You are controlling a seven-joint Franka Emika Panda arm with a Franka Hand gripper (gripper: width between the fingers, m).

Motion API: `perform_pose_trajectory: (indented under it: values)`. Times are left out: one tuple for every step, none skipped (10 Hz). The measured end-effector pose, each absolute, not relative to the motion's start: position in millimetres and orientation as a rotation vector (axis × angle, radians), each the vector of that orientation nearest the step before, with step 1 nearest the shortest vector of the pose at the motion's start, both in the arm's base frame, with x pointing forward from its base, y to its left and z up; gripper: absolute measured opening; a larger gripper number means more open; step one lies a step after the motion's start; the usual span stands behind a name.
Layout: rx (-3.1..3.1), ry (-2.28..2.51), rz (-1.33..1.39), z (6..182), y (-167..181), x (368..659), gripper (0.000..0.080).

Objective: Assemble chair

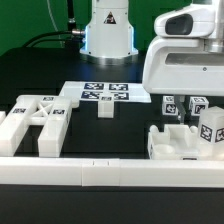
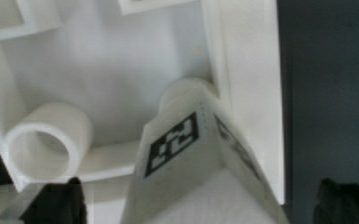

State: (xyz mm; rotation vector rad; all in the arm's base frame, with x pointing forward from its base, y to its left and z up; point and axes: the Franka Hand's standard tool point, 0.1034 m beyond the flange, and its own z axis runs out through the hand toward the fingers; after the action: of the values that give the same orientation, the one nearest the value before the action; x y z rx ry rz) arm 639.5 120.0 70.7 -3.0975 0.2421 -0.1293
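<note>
Wrist view | end effector (image 2: 197,203) spread wide | tagged chair piece (image 2: 179,140) between its fingertips

Black table (image 1: 40,70), white rail (image 1: 120,185) along front; perhaps cables (image 1: 45,38) behind.

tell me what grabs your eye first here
The arm's open gripper hangs low over a cluster of tagged chair pieces at the exterior view's right. A larger chair frame lies at that view's left, with the marker board behind and between them.
</note>
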Motion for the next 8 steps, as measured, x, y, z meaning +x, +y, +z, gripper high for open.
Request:
perform_pose_trajectory:
  values:
    - [-3.121,0.084,-0.136,71.1,120.3,639.8,0.0649]
    - [-3.134,-0.052,-0.138,71.1,120.1,639.9,0.0649]
    - [-3.134,-0.168,-0.138,71.1,119.7,639.9,0.0649]
    - [-3.130,-0.280,-0.138,70.9,118.7,640.1,0.0649]
    - [-3.124,-0.351,-0.138,70.6,118.8,640.0,0.0649]
    - [-3.124,-0.351,-0.138,70.5,118.9,640.0,0.0649]
    - [-3.124,-0.349,-0.138,70.4,118.7,639.9,0.0527]
    - [-3.124,-0.336,-0.137,70.2,118.8,639.8,0.0527]
